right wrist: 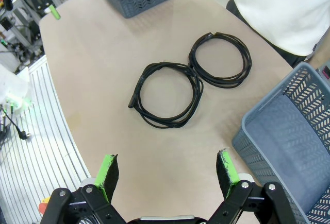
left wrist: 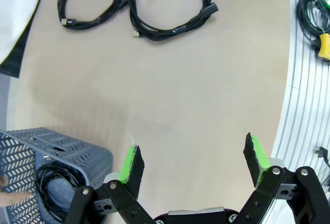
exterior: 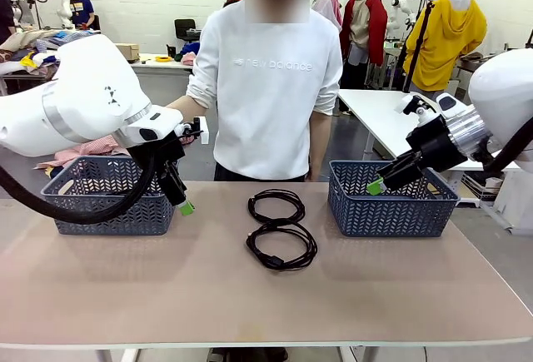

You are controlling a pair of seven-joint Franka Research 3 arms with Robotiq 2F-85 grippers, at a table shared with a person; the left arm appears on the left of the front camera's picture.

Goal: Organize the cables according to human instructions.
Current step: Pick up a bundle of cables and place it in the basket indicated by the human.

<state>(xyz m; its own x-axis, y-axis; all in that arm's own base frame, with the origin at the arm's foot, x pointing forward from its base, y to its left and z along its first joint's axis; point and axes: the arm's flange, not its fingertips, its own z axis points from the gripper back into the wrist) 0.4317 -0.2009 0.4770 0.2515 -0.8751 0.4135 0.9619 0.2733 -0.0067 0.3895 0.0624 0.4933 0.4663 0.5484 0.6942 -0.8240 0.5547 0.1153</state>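
1. Room: an open workshop with white walls. More work tables and heaps of cloth stand behind the person, who is at the table's far edge.
2. Surface: a tan, matt table with rounded corners, flat enough that nothing should roll.
3. Baskets: the left basket and the right basket are both grey-blue plastic and sit toward the far side. My left wrist view shows at least one black coil lying in the left one. I judge the sorting partway done, and I'm between picks, waiting for the person's word.
4. Tools: my left gripper hangs just in front of the left basket. My right gripper hangs in front of the right basket. Both have their jaws spread wide and grip nothing.
5. Cables: two lie on the table between the baskets, the far coil and the near coil, touching rim to rim. For the next move, I reckon one gripper goes over whichever coil is named. The pads go astride the bundled strands at the rim, not the hollow middle. They should pinch every loop together so none trails.
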